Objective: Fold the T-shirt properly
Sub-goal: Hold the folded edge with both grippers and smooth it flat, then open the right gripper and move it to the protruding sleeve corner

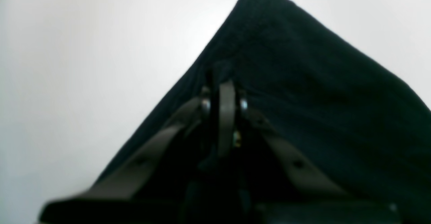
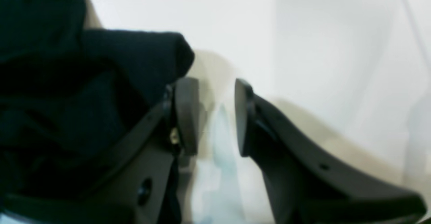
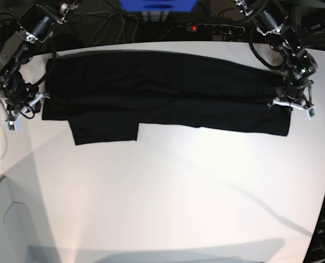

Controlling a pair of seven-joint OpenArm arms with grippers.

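The black T-shirt lies as a long band across the far half of the white table, with one sleeve flap sticking out toward the front at the left. My left gripper sits at the band's right end. In the left wrist view this gripper is shut on a raised peak of the T-shirt. My right gripper stands at the band's left end. Seen from its wrist, the right gripper is open with nothing between its fingers, and the T-shirt bunches just beside one finger.
Behind the table run cables and a power strip with a red light, next to a blue object. The table's edge curves close by the left arm at the right, and its left edge runs just outside the right arm.
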